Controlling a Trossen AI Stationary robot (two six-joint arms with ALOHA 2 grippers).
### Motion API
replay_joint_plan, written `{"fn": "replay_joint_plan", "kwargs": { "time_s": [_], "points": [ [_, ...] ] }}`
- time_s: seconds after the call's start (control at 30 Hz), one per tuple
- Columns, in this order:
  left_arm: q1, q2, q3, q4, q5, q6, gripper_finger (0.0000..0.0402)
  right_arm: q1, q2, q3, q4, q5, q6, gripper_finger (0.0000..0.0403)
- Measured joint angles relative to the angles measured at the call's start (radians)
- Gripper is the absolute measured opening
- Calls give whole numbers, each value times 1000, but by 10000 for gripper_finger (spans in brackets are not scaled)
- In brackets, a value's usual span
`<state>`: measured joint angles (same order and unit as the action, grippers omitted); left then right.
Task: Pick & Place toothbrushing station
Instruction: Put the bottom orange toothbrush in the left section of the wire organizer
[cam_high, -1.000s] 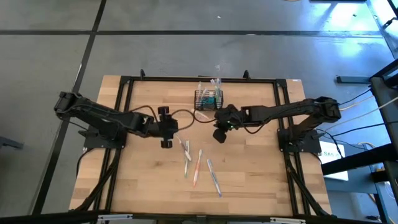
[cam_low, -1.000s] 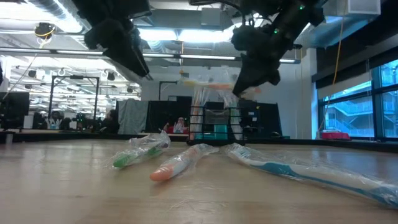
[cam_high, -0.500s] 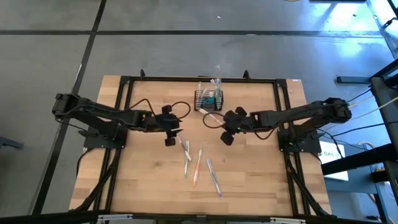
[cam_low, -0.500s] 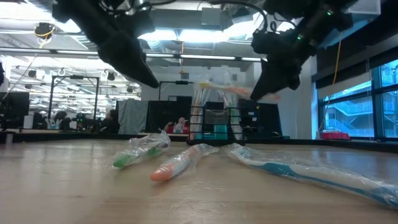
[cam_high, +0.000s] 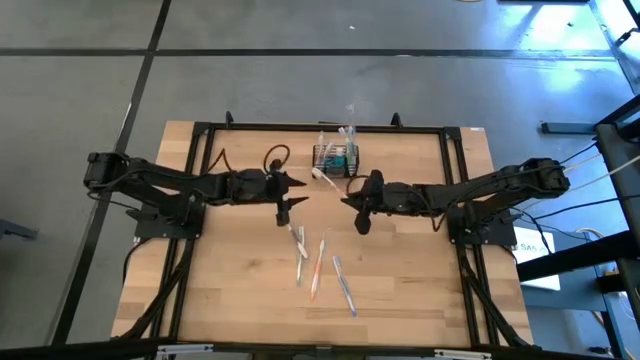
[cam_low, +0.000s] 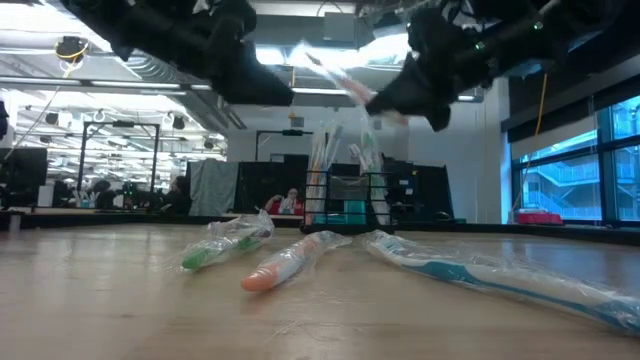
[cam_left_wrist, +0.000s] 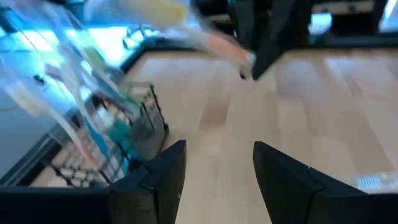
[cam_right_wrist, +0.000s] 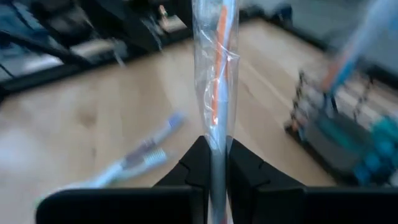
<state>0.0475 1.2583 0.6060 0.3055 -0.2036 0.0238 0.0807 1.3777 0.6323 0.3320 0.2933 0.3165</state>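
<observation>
While the right pincer (cam_high: 364, 205), clamped on a wrapped toothbrush (cam_right_wrist: 215, 93), stays in front of the caddy (cam_high: 335, 158), the left pincer (cam_high: 284, 197) closes in empty, jaws apart, so maybe a handoff.

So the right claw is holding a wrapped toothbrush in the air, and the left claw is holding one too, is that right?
Not quite. The right claw does hold a wrapped toothbrush in the air, but the left claw holds nothing: the left wrist view shows its fingers apart with only bare table between them. The black wire caddy stands near the table's far edge.
</observation>
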Motion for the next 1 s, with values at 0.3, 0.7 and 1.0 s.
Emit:
{"fn": "replay_joint_plan", "kwargs": {
  "time_s": [0.3, 0.7, 1.0],
  "points": [
    [59, 0, 0, 214, 164, -40, 182, 0, 1, -5, 215, -47, -134, 31],
    [80, 0, 0, 407, 310, -89, 182, -13, 99, -6, 441, -104, -244, 31],
    [80, 0, 0, 426, 366, -90, 182, -41, 193, -6, 564, -167, -233, 31]
  ]
}}
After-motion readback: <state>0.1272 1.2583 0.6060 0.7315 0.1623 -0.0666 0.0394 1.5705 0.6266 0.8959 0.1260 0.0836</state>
